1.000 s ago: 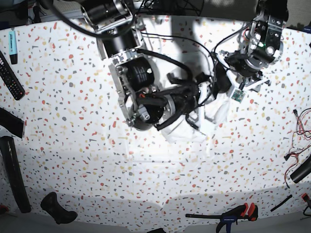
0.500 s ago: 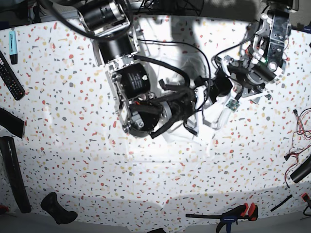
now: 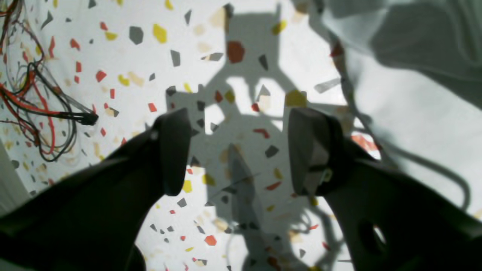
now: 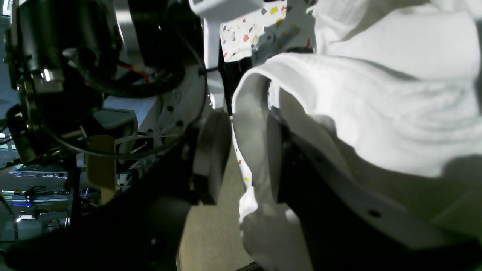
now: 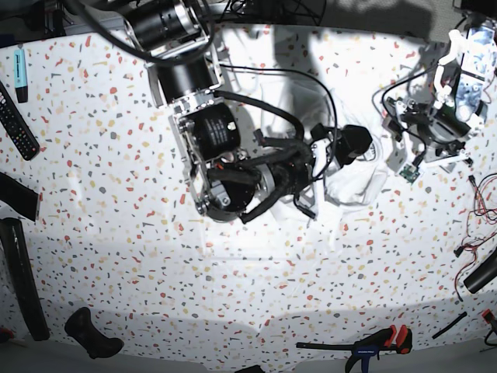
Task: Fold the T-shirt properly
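The white T-shirt (image 5: 357, 183) lies bunched and wrinkled in the middle of the speckled table (image 5: 116, 233). In the base view the big black right arm reaches across it. My right gripper (image 4: 243, 158) is part open with no fold of the T-shirt (image 4: 376, 113) gripped, and cloth drapes over one finger. That same gripper (image 5: 342, 148) is held above the bunch. My left gripper (image 3: 241, 154) hangs open over bare table with nothing between its fingers. The T-shirt (image 3: 414, 75) lies to its left. The left arm (image 5: 435, 120) stands off the shirt's right side.
Red and black wires (image 3: 37, 98) lie close to the left gripper, and the wires (image 5: 481, 202) run along the table's right edge. A remote (image 5: 17, 124) and a turquoise marker (image 5: 21, 74) sit far left. A clamp (image 5: 373, 342) and a black handle (image 5: 93, 334) lie at the front edge.
The left arm has drawn away to the right, off the T-shirt. The right arm stays over the bunch, which now spreads a little further right.
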### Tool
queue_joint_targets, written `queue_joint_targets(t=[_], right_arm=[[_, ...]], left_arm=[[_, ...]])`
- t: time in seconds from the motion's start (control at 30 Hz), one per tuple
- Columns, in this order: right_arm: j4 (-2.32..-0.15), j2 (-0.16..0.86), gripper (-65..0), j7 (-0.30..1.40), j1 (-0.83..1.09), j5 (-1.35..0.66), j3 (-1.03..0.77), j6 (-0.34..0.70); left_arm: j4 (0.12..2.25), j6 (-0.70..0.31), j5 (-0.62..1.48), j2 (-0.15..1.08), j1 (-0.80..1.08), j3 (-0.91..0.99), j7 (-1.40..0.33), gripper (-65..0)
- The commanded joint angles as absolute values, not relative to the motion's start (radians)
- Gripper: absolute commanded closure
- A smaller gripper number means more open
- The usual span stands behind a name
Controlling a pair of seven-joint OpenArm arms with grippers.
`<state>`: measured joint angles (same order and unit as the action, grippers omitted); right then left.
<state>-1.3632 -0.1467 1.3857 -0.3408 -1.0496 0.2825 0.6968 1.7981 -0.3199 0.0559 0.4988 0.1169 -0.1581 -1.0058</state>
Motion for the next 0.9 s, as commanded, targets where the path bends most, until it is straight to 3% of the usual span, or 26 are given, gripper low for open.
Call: queue_joint_targets(t=[0.0, 0.2, 0.47, 0.63, 0.87], right_arm=[[-1.380, -0.157, -20.6, 1.370, -0.366, -1.074, 0.282, 0.698], [-1.380, -0.157, -20.6, 1.340, -0.367, -1.080, 0.282, 0.698], [-1.380, -0.157, -20.6, 1.294, -0.371, -1.082, 0.282, 0.698], [-1.380, -0.157, -20.6, 1.163, -0.371, -1.146, 0.282, 0.698], [-1.385, -0.157, -20.6, 1.170, -0.413, -1.287, 0.274, 0.698]], left_arm=[[1.821, -0.314, 0.052, 0.513, 0.107, -0.151, -0.997, -39.1], [1.872, -0.303, 0.045, 0.541, 0.093, -0.150, -0.994, -39.1], [1.885, -0.015, -0.162, 0.610, 0.044, -0.149, -1.017, -39.1], [1.886, 0.000, -0.168, 0.630, 0.047, -0.150, -1.018, -39.1], [1.886, 0.001, -0.168, 0.630, 0.047, -0.150, -0.998, -39.1]])
